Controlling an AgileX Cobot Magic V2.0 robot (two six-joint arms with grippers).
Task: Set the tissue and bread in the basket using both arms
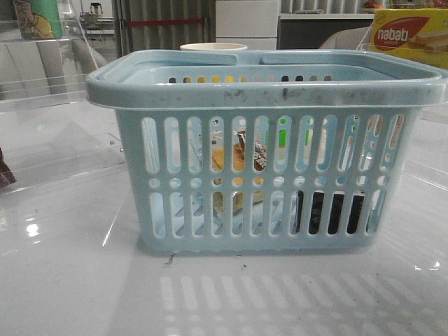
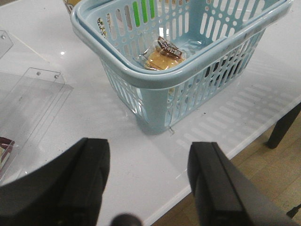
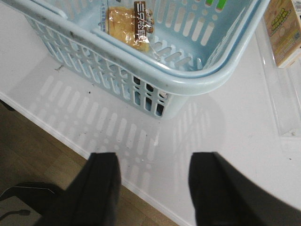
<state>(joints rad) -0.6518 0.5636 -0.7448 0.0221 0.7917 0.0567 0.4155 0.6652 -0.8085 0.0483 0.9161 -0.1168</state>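
Note:
The light-blue basket (image 1: pixel 266 87) stands in the middle of the table. Inside it, the wrapped golden-brown bread (image 2: pixel 162 54) lies on the floor of the basket, also seen in the right wrist view as bread (image 3: pixel 127 26) and through the slots as bread (image 1: pixel 238 159). The tissue (image 1: pixel 333 213) shows as a low dark block behind the basket's lower right slots. My left gripper (image 2: pixel 149 153) hangs open over the table edge, short of the basket (image 2: pixel 160 77), holding nothing. Near the other corner of the basket (image 3: pixel 188 84) my right gripper (image 3: pixel 155 162) is likewise open and empty. Neither gripper shows in the front view.
A yellow-and-red nabati box (image 1: pixel 406 35) stands at the back right, and a yellow box (image 3: pixel 282 28) sits in a clear tray beside the basket. Clear acrylic stands (image 2: pixel 33 94) lie to the left. A pale cup (image 1: pixel 213 47) is behind the basket. The table edge (image 3: pixel 155 195) runs under both grippers.

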